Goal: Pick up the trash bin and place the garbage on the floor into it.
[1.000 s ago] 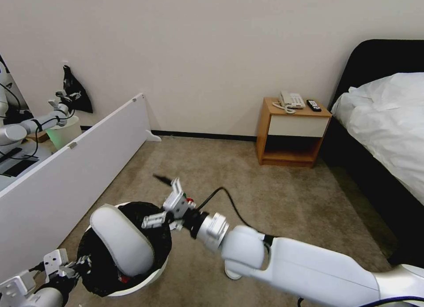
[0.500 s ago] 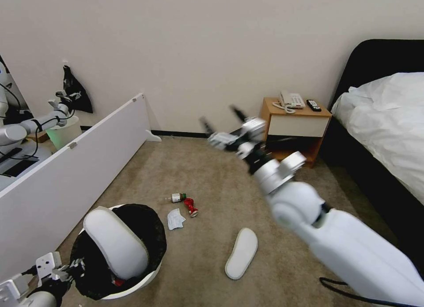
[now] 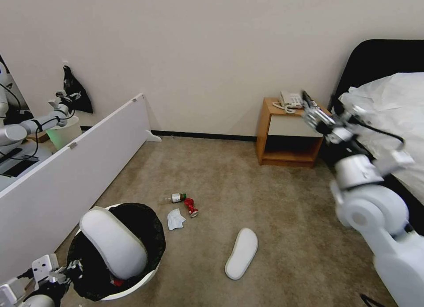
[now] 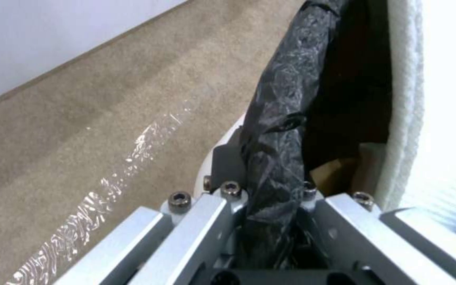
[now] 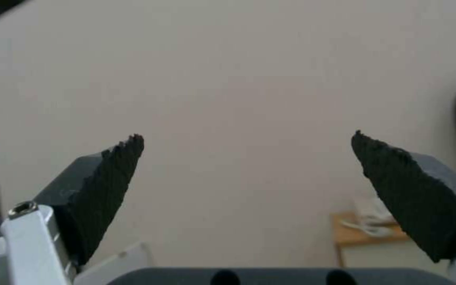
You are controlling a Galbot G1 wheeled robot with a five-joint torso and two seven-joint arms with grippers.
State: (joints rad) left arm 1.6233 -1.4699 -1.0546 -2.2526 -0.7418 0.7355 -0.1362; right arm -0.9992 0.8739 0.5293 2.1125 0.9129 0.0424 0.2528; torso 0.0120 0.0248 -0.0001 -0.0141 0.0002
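At about eight o'clock in the head view, the left gripper (image 3: 66,269) is clamped on the bag-covered rim of the trash bin (image 3: 132,286); the left wrist view shows its metal fingers (image 4: 207,221) pinching the folded black bag (image 4: 278,158) at the lip. A white slipper (image 3: 112,243) stands on end inside the bin, leaning against its far left rim, with a scrap of red beside it at the bottom.

Just right of the bin, at roughly its two o'clock, lies a crumpled white paper (image 3: 176,219) on the floor (image 3: 247,196). A crushed red can (image 3: 191,207) sits just beside the paper, and a small clear bottle (image 3: 176,197) lies near it on the far side. At the bin's three o'clock, somewhat apart, a second white slipper (image 3: 241,253) lies flat on the carpet.

Far to the right, at about two o'clock in the head view, the right gripper (image 3: 321,109) is raised in the air before the wooden nightstand (image 3: 291,134), well apart from all the litter. Its dark fingertips (image 5: 114,174) stand spread wide with nothing between them.
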